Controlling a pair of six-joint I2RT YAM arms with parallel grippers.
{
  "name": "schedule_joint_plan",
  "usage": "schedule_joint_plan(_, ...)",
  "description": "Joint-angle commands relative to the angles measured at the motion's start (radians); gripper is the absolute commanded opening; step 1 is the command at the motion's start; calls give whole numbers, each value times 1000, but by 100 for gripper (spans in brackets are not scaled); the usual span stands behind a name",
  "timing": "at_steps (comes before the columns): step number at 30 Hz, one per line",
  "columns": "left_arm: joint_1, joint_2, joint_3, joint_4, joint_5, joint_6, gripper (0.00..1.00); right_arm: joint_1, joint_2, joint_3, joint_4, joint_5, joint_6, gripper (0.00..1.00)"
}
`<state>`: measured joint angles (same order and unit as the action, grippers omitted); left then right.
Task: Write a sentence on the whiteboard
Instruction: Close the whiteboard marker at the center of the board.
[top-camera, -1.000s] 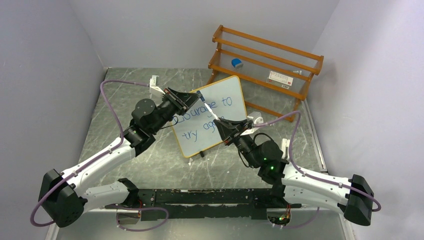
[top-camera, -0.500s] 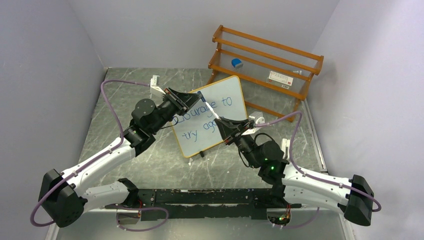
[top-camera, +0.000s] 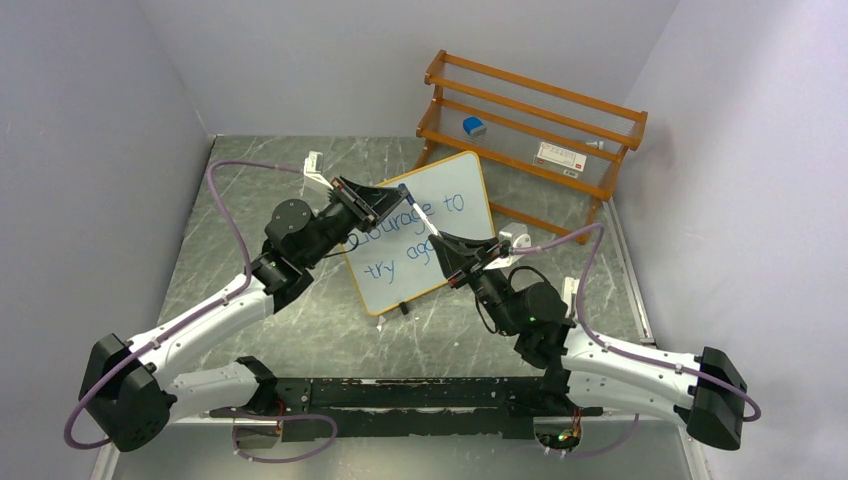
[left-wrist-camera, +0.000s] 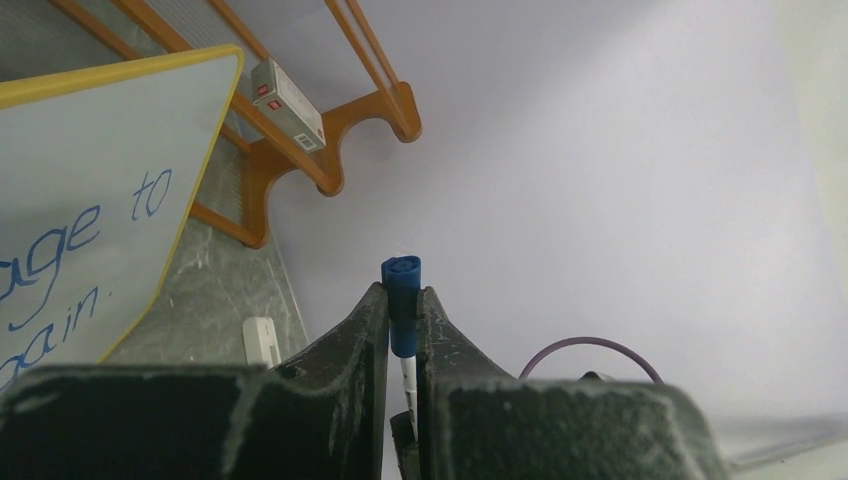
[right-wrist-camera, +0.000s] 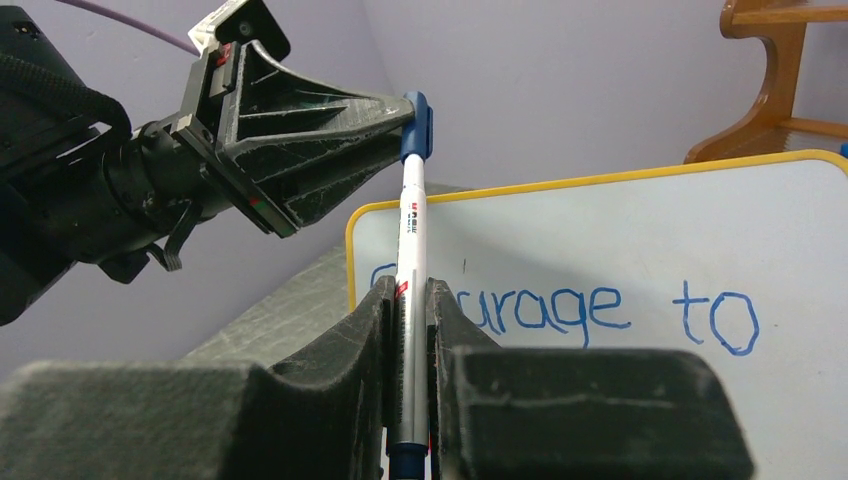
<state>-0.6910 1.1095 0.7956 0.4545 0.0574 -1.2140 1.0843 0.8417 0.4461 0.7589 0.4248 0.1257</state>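
The whiteboard (top-camera: 400, 290) leans tilted on the table, with the blue sentence (top-camera: 415, 215) "Courage to try again" on it. A silver marker (top-camera: 420, 212) with a blue cap (left-wrist-camera: 402, 280) spans the air in front of the board, between the two grippers. My left gripper (top-camera: 397, 190) is shut on the cap (right-wrist-camera: 417, 125). My right gripper (top-camera: 440, 242) is shut on the marker barrel (right-wrist-camera: 411, 230). The board (right-wrist-camera: 620, 220) and part of the sentence (right-wrist-camera: 590, 310) show behind the marker in the right wrist view. They also show at the left of the left wrist view (left-wrist-camera: 60, 140).
An orange wooden rack (top-camera: 530, 130) stands at the back right against the wall. It holds a small blue item (top-camera: 474, 126) and a white box with a red label (top-camera: 557, 155). Grey walls close in the table on three sides.
The left arm has shifted slightly to the right. Both grippers keep their hold on the marker, which stays in almost the same place.
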Motion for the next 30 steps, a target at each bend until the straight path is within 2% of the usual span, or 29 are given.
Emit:
schedule_joint_plan(1,-11,-9,-23,56,21,-14,5,6,7,-13,109,37,-20,0)
schedule_joint_plan(6,-23,-9,-22,67,30,-24,5,5,37,-7,151,31,-37,0)
schedule_joint_plan(13,-70,4,-43,126,32,-73,5,6,119,-29,318,34,-94,0)
schedule_joint_plan(24,-158,17,-15,105,8,-16,5,5,235,-18,544,19,-198,0)
schedule_joint_plan(30,-183,13,3,34,19,63,5,6,248,13,580,0,-266,0)
